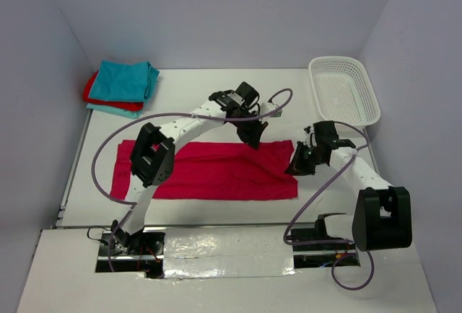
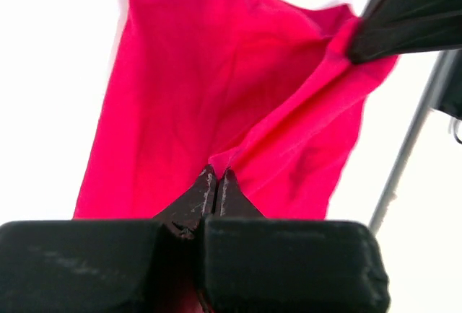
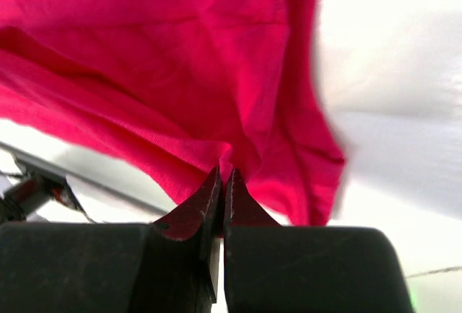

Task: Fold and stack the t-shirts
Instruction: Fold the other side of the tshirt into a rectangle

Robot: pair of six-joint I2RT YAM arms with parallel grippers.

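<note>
A pinkish-red t-shirt [image 1: 206,171] lies folded into a long band across the middle of the table. My left gripper [image 1: 253,138] is at the right part of its far edge, shut on a pinch of the cloth [image 2: 202,75]; the fingertips [image 2: 216,174] meet on a fold. My right gripper [image 1: 297,166] is at the shirt's right end, shut on the cloth [image 3: 144,53], which bunches at its tips [image 3: 223,174]. The edge between the two grippers is lifted and stretched. At the back left lies a stack of folded t-shirts, a teal one [image 1: 127,80] on top and a red one [image 1: 96,94] beneath.
A white mesh basket [image 1: 343,89] stands at the back right, close behind the right arm. The folded stack sits against the left wall. A purple cable [image 1: 101,161] loops over the shirt's left end.
</note>
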